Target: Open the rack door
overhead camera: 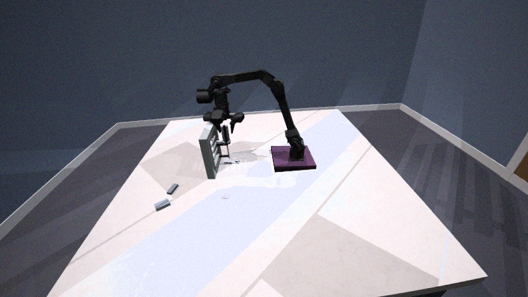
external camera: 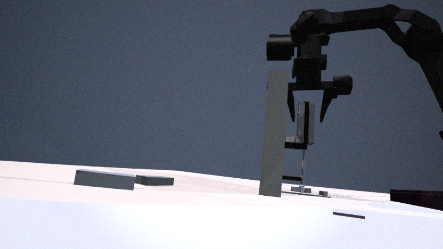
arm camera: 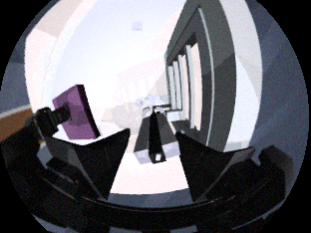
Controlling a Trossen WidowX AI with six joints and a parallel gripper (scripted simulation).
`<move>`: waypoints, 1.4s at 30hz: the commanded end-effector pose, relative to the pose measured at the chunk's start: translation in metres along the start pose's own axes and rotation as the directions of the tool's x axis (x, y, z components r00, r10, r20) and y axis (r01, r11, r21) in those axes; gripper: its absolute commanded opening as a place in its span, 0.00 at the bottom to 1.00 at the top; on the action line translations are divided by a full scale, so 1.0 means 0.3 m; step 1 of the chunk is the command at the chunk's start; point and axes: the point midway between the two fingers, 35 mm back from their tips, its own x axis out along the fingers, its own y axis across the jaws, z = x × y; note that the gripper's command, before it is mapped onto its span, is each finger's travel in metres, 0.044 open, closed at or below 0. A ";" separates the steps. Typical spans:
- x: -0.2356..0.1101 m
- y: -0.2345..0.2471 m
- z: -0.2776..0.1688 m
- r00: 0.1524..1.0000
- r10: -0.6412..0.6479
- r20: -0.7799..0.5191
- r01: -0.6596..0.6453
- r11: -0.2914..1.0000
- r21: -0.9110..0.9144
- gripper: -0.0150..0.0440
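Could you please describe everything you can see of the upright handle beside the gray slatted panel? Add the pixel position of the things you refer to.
The upright handle (overhead camera: 224,134) (external camera: 306,121) (arm camera: 155,136) is a long, narrow block, gray with a black strip along it, hard and smooth-looking. It stands upright above the table, joined at its lower end by a short black-and-gray crosspiece to the gray slatted panel (overhead camera: 207,155) (external camera: 273,133) (arm camera: 226,75). A thin rod runs below it. Its upper part lies between the open fingers of the pincer (overhead camera: 226,132) (external camera: 307,121) (arm camera: 154,131), apparently touching neither.
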 end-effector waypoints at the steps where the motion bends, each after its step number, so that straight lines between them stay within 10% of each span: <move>1: 0.005 -0.007 0.016 1.000 -0.006 0.008 0.007 0.977 -0.215 0.74; 16: 0.005 -0.007 0.016 1.000 -0.006 0.008 0.008 0.925 -0.379 0.74; 42: 0.005 -0.007 0.016 1.000 -0.006 0.008 0.008 0.925 -0.379 0.44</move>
